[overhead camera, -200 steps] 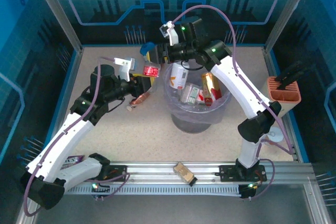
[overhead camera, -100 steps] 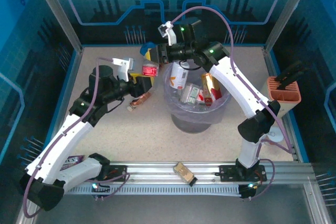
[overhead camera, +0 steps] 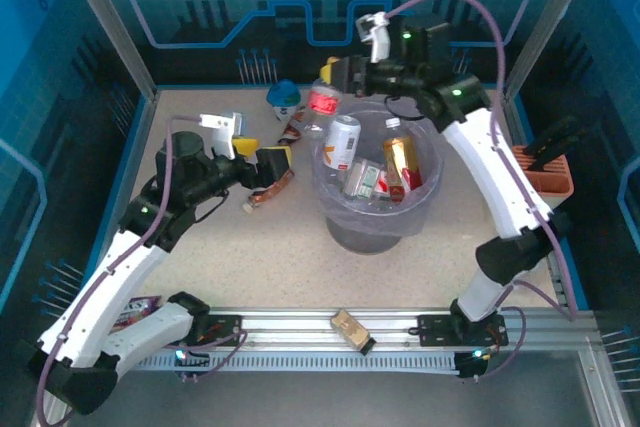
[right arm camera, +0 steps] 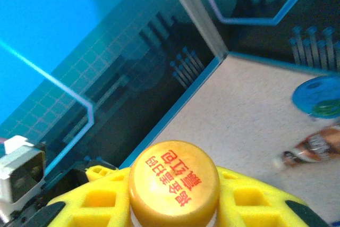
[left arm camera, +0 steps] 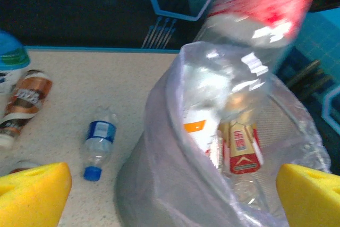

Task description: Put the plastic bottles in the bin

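Note:
My right gripper (overhead camera: 335, 77) is shut on the yellow cap (right arm camera: 173, 180) of a clear plastic bottle with a red label (overhead camera: 322, 103). That bottle (left arm camera: 255, 9) hangs over the far left rim of the bin (overhead camera: 372, 232), a grey wastebasket with a lavender bag (left arm camera: 159, 147). Several bottles (overhead camera: 343, 142) lie inside the bin. My left gripper (overhead camera: 275, 162) stands open just left of the bin with nothing between its yellow fingertips (left arm camera: 32, 192). On the table lie a blue-labelled bottle (left arm camera: 98, 142) and brown-copper bottles (overhead camera: 268, 190) (left arm camera: 24, 102).
A blue-topped item (overhead camera: 284, 95) stands at the back of the table. An orange slotted holder (overhead camera: 545, 172) sits by the right wall. A small gold-brown box (overhead camera: 350, 330) lies on the front rail, and a flat packet (overhead camera: 140, 307) lies near the left arm's base.
My left gripper opened and let go of the red-labelled bottle, then drew back left. My right gripper shut on its cap and carried it up and right, over the bin's rim.

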### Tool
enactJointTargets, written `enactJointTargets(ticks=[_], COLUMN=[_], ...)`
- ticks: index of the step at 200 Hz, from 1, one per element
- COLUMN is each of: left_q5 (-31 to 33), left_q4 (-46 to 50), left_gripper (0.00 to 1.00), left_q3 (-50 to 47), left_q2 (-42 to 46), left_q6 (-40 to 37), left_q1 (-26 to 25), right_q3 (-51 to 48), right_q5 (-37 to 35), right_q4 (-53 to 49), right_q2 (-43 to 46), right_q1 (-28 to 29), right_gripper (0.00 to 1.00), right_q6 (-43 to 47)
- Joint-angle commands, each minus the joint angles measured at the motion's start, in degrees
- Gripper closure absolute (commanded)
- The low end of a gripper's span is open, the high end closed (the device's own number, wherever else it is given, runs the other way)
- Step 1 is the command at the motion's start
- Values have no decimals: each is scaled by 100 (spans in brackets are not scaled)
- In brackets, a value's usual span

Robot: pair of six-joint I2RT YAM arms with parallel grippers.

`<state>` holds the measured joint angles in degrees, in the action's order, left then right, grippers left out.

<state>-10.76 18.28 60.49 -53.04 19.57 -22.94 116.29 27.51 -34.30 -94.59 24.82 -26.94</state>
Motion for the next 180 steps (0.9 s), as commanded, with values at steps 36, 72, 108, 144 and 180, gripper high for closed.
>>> enactJointTargets(ticks=[36, 72, 108, 144, 180], left_q5=[776, 1384, 1674, 1743, 1860], left_q4=[873, 949, 665, 290, 62], left_gripper=[1, 3, 1, 1, 1], left_q3=[-249, -503, -718, -956, -1181], left_q2=[-483, -1197, -2002, -2400, -2592], left_q6=[-293, -478, -536, -538, -612], left_q1=[519, 641, 652, 658, 659], right_q3=[-385, -179, -480, -1114, -1842], right_q5=[-362, -1256, -2177, -1808, -2028], right_q4=[-1087, -2397, -2600, -1332, -20], right_q2=[1174, 1315, 1372, 1412, 1346], right_q1=[-840, -877, -667, -576, -474], right_gripper=[83, 84, 84, 85, 86], right_q6=[778, 1582, 1866, 1393, 1035])
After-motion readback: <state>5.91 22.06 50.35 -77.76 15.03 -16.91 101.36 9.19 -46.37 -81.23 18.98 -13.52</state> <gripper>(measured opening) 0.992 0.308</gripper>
